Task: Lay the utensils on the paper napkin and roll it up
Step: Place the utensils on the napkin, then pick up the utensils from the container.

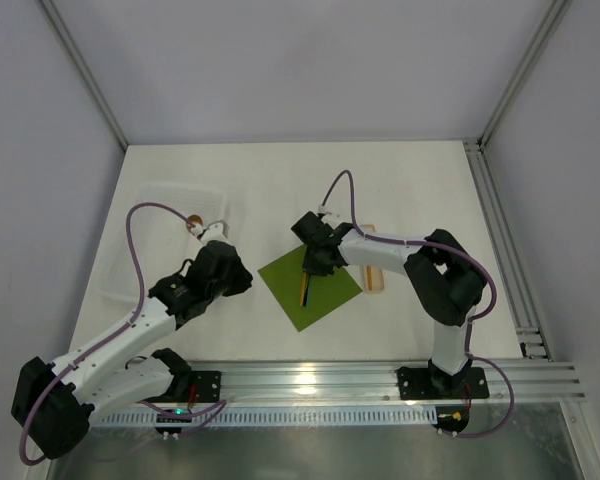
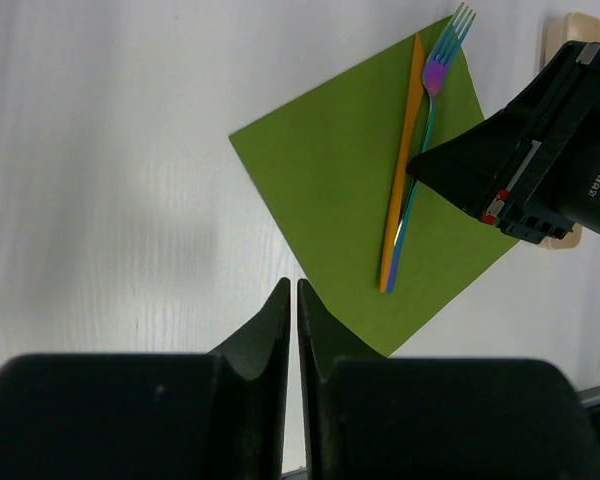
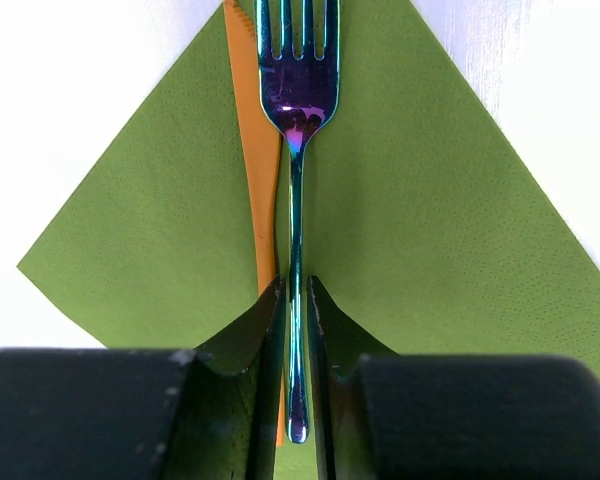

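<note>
Right gripper (image 3: pixel 295 292) straddles the fork (image 3: pixel 296 100) handle; whether it grips is unclear.
Fork and orange knife (image 3: pixel 255 150) lie parallel on the napkin (image 3: pixel 430 250); left gripper (image 2: pixel 292 300), closed, waits off its corner.

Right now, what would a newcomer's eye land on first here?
The olive-green napkin stands out first, a bright diamond mid-table on white. On it an iridescent fork and an orange utensil lie side by side along its diagonal. The right gripper is over them, its jaws close either side of the fork's handle, while the left gripper sits just left of the napkin, jaws shut.
</note>
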Controlling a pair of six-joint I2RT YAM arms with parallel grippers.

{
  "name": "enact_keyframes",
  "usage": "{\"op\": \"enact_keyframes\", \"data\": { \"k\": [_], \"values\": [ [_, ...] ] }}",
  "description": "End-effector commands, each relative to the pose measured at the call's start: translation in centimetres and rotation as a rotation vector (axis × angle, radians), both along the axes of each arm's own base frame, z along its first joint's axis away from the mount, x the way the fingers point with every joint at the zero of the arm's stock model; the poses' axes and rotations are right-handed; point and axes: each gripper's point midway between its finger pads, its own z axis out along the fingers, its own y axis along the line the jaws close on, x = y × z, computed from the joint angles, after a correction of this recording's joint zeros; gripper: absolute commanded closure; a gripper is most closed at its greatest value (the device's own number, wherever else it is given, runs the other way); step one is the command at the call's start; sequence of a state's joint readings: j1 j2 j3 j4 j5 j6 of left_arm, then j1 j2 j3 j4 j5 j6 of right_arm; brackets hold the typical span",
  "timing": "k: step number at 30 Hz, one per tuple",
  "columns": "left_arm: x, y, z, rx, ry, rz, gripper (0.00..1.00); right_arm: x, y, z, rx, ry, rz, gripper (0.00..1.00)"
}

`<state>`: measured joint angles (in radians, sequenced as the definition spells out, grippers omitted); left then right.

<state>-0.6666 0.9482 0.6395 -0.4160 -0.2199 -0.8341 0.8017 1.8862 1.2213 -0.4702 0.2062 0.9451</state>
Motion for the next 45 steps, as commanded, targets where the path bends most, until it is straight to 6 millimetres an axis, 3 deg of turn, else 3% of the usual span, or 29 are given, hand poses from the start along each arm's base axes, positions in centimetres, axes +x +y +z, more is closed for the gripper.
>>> {"op": "enact_keyframes", "data": {
  "k": [1, 6, 9, 10, 12, 13, 17, 20, 23, 27, 45],
  "values": [
    [0.2, -0.3, 0.6, -0.022, -0.025, -0.001, 0.94, 1.3, 1.1, 1.3, 0.023, -0.051, 0.000, 0.82],
    [0.2, -0.3, 0.6, -0.022, -0.025, -0.001, 0.94, 1.5, 1.3, 2.7, 0.040, -0.074, 0.005, 0.82],
    [0.2, -0.5, 0.7, -0.026, -0.024, -0.005, 0.94, 2.1, 1.1, 5.5, 0.044, -0.129, 0.007, 0.82],
    [0.2, -0.5, 0.7, -0.029, -0.022, -0.007, 0.94, 2.2, 0.9, 7.3, 0.053, -0.161, 0.013, 0.82],
    [0.2, -0.5, 0.7, -0.029, -0.017, -0.009, 0.94, 2.5, -0.1, 9.0, 0.027, -0.204, 0.004, 0.82],
    [0.2, -0.6, 0.8, -0.029, -0.016, -0.011, 0.94, 2.7, -0.6, 10.9, 0.030, -0.241, 0.003, 0.82],
    [-0.1, -0.4, 0.7, -0.028, -0.015, -0.011, 0.94, 3.1, -4.2, 13.8, -0.017, -0.308, -0.023, 0.82],
    [-0.2, -0.4, 0.8, -0.031, -0.011, -0.016, 0.93, 3.5, -8.4, 13.3, -0.062, -0.297, -0.062, 0.82],
    [-0.4, -0.4, 0.8, -0.032, -0.008, -0.020, 0.93, 3.6, -12.1, 11.4, -0.111, -0.251, -0.078, 0.82],
    [-0.4, -0.5, 0.8, -0.034, -0.007, -0.020, 0.93, 3.6, -15.4, 8.9, -0.196, -0.200, -0.077, 0.78],
    [-0.3, -0.5, 1.0, -0.031, -0.007, -0.022, 0.92, 5.9, -16.0, 2.3, -0.271, -0.067, -0.019, 0.76]
  ]
}}
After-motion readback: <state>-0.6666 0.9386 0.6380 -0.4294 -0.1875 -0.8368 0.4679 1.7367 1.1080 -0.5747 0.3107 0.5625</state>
